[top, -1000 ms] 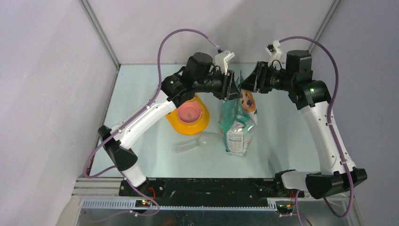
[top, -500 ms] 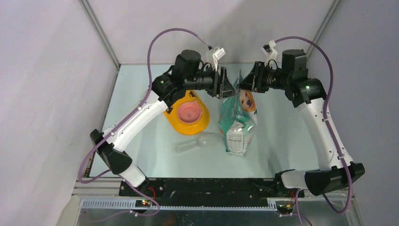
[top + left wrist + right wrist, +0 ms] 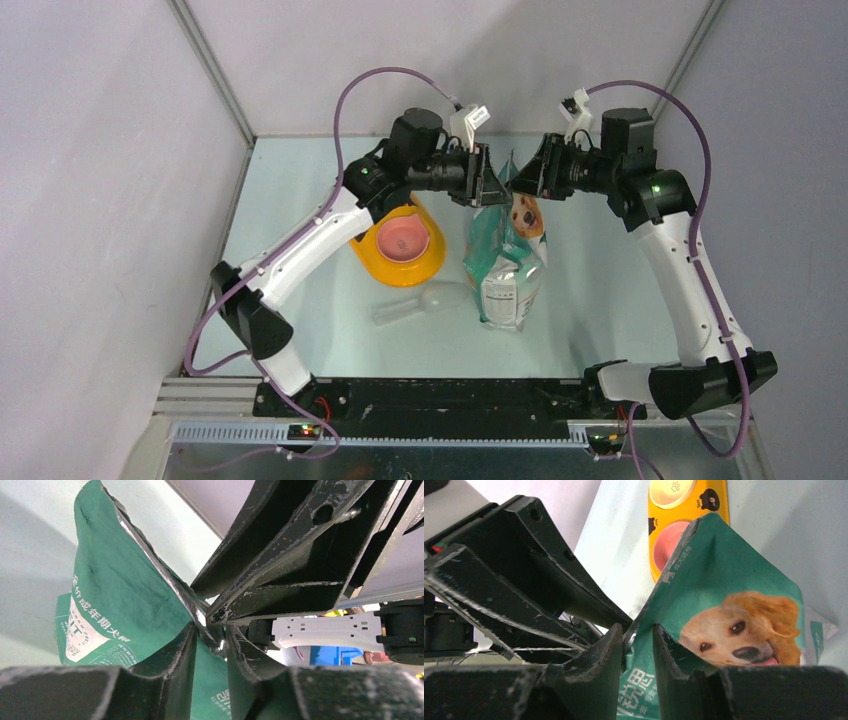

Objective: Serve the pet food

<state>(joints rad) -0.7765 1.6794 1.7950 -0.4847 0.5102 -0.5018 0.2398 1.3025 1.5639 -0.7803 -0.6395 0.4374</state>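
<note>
Pouch top is between the still-open fingers of left gripper and right gripper from opposite sides; pet food, presumably inside the pouch, is unseen; peel the seam apart evenly, keeping the pouch upright against spills.

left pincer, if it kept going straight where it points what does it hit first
The right pincer, seemingly tip to tip with the left pincer across the pouch edge both have between their open fingers.

Soft, even light falls from overhead, leaving only faint shadows on the pale table. In both wrist views the nearest black fingers go blurry, while the pouch print reads crisp.
</note>
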